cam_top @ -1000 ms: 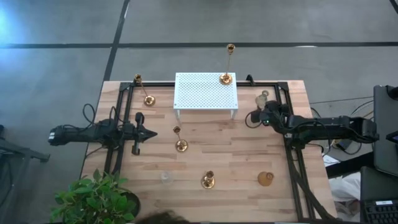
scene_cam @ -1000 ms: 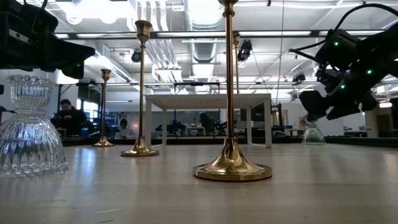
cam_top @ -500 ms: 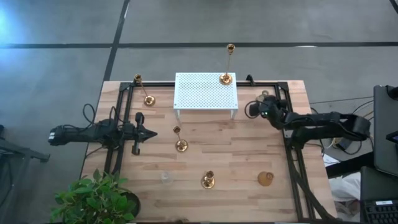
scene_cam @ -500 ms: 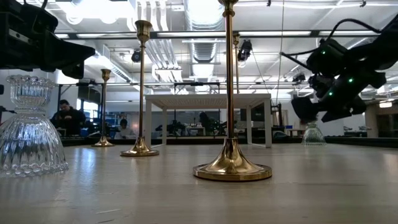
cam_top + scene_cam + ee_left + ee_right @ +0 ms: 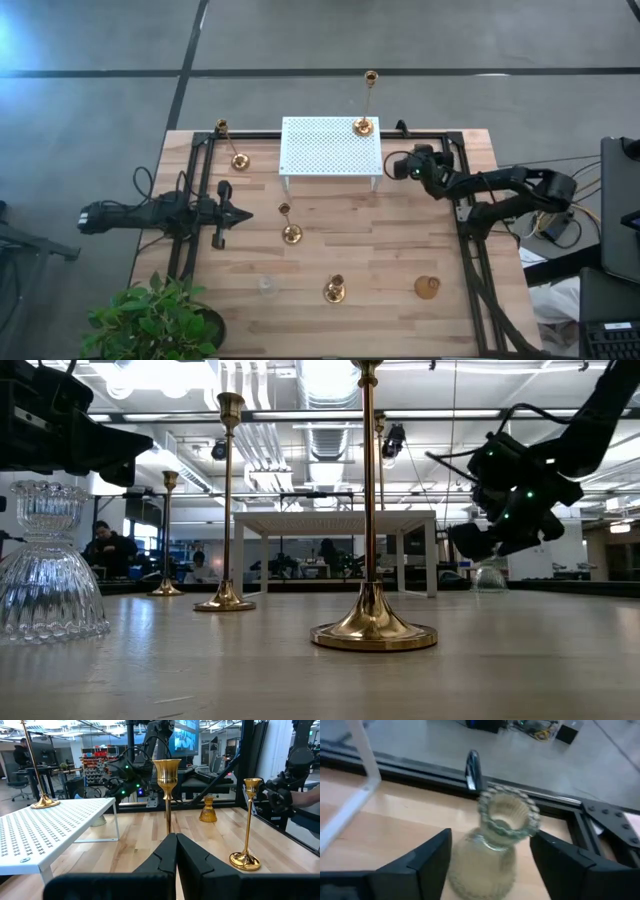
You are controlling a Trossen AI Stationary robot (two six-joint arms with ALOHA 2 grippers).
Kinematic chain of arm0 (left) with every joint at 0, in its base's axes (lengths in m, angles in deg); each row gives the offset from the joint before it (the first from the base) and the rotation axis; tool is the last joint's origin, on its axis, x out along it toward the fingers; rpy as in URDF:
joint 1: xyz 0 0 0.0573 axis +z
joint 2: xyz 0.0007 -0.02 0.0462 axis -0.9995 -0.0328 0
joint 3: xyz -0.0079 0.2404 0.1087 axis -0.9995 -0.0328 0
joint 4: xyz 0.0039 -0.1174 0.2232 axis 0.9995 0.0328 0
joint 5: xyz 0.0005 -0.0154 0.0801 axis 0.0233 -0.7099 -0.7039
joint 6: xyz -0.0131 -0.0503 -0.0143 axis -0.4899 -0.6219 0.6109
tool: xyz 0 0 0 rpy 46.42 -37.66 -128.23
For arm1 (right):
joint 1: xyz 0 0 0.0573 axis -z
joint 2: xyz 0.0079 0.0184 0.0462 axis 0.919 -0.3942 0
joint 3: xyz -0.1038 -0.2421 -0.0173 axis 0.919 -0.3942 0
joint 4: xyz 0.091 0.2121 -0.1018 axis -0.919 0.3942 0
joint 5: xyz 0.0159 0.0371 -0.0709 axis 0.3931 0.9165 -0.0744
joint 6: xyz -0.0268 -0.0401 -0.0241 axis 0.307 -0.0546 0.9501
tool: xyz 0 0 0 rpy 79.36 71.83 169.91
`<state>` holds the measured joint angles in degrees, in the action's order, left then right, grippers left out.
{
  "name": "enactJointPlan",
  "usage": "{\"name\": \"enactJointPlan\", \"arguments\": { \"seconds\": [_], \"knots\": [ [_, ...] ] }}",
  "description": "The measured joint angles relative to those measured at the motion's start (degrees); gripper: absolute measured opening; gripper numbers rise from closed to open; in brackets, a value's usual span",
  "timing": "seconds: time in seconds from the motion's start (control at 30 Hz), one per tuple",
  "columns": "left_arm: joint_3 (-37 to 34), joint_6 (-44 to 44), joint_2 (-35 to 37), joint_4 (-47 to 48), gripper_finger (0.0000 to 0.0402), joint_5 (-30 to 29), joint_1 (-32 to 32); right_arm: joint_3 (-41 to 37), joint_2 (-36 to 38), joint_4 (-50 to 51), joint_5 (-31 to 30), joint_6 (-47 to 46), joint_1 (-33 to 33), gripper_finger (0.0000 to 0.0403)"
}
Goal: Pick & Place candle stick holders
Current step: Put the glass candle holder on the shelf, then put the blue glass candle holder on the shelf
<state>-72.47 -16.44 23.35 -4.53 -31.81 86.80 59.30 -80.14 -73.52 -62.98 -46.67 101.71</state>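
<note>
My right gripper (image 5: 398,166) is open just right of the white rack (image 5: 331,146). Its fingers stand on either side of a clear glass holder (image 5: 496,840), which stands upright on the table and also shows in the low view (image 5: 490,576). My left gripper (image 5: 233,213) is shut and empty at the table's left; its wrist view (image 5: 175,851) faces a brass holder (image 5: 167,790). A tall brass holder (image 5: 364,124) stands on the rack. Other brass holders stand on their bases at the far left (image 5: 239,160), middle (image 5: 291,233) and near edge (image 5: 334,292).
A squat amber glass holder (image 5: 427,287) and a second clear glass holder (image 5: 266,285) stand near the front edge. Black frame rails (image 5: 470,250) run along both table sides. A potted plant (image 5: 155,320) stands at the near left corner.
My right gripper has moved toward the table's left and far edge, from beside the right rail to the glass holder next to the rack. Its fingers now stand around that holder.
</note>
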Motion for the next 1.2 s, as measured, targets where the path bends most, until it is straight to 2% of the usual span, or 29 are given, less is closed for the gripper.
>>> {"name": "enactJointPlan", "arguments": {
  "seconds": [0.17, 0.37, 0.43, 0.67, 0.73, 0.87, 1.0, 1.2],
  "knots": [
    [0.0, 0.0, 0.0, 0.0, 0.0014, 0.0, 0.0, 1.4, -1.5, 3.7, -1.3, -3.9, 1.7, 0.0173],
    [0.0, 0.0, 0.0, 0.0, 0.0014, 0.0, 0.0, 0.3, -0.9, 4.6, -1.2, -7.1, 2.5, 0.0044],
    [0.0, 0.0, 0.0, 0.0, 0.0014, 0.0, 0.0, 0.0, 0.0, 4.5, -1.1, -7.1, 2.5, 0.0019],
    [0.0, 0.0, 0.0, 0.0, 0.0014, 0.0, 0.0, -1.6, 3.7, 4.9, -0.6, -7.2, 2.5, 0.0009],
    [0.0, 0.0, 0.0, 0.0, 0.0014, 0.0, 0.0, -1.7, 5.4, 6.4, 2.1, -7.4, 2.5, 0.0009],
    [0.0, 0.0, 0.0, 0.0, 0.0014, 0.0, 0.0, -1.7, 9.4, 12.4, 11.6, -7.4, 2.5, 0.0015],
    [0.0, 0.0, 0.0, 0.0, 0.0014, 0.0, 0.0, -1.7, 13.2, 16.9, 16.2, -7.0, 2.5, 0.0052],
    [0.0, 0.0, 0.0, 0.0, 0.0014, 0.0, 0.0, -1.8, 15.9, 15.9, 15.7, -1.3, 2.6, 0.015]
  ]
}}
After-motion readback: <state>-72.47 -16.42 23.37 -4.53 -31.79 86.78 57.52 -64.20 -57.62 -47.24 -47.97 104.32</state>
